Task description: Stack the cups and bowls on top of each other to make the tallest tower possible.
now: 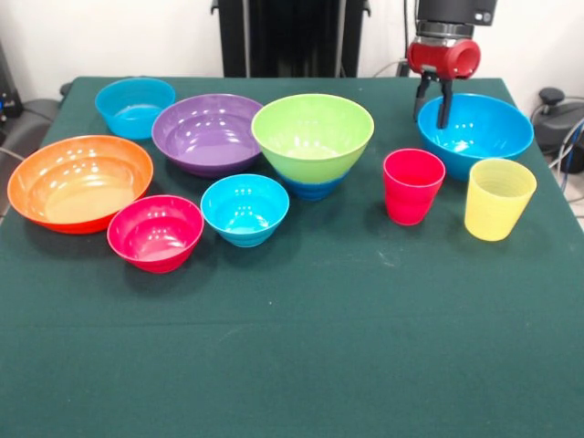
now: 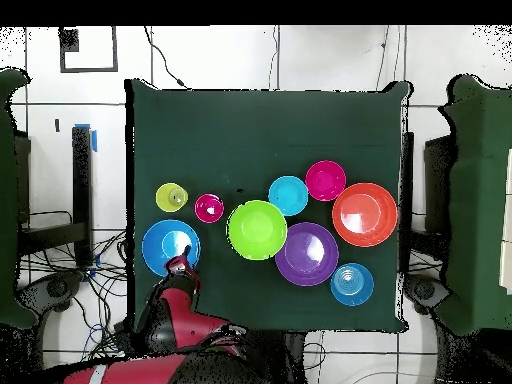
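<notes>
My gripper (image 1: pixel 433 108) hangs open at the far rim of the bright blue bowl (image 1: pixel 484 137), its fingers on either side of the rim; in the overhead view the gripper (image 2: pixel 181 266) is at that bowl's (image 2: pixel 165 245) lower right edge. The lime green bowl (image 1: pixel 312 135) sits on a small dark blue bowl (image 1: pixel 312 189), forming a low tower. The red-pink cup (image 1: pixel 412 185) and yellow cup (image 1: pixel 498 198) stand upright in front of the bright blue bowl. The orange (image 1: pixel 80 181), pink-red (image 1: pixel 155 231), small cyan (image 1: pixel 245 208), purple (image 1: pixel 208 132) and far cyan (image 1: pixel 135 105) bowls stand singly.
The green table (image 1: pixel 292 347) has bare cloth across its whole near half. In the overhead view the bowls line up across the table's lower part, with the lime green bowl (image 2: pixel 257 229) in the middle and the yellow cup (image 2: pixel 171 197) at the left.
</notes>
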You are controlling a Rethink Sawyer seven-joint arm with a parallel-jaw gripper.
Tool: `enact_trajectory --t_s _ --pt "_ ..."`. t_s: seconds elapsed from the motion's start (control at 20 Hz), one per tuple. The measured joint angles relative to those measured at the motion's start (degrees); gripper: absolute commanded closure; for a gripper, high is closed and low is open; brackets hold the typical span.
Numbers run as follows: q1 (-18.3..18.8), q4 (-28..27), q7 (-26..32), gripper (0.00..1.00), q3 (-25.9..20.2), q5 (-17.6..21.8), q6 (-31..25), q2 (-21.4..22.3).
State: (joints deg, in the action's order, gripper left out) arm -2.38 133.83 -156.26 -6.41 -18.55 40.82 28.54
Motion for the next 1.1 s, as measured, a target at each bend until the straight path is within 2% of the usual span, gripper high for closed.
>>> enact_trajectory --t_s 0.05,0.1,1.1 --pt "0.0 0.0 0.0 0.0 0.0 0.0 0.0 0.0" --pt "0.0 -0.1 0.0 1.0 0.0 0.0 0.0 0.0" --pt "-0.6 -0.2 0.0 1.0 0.0 0.0 -4.1 0.9"
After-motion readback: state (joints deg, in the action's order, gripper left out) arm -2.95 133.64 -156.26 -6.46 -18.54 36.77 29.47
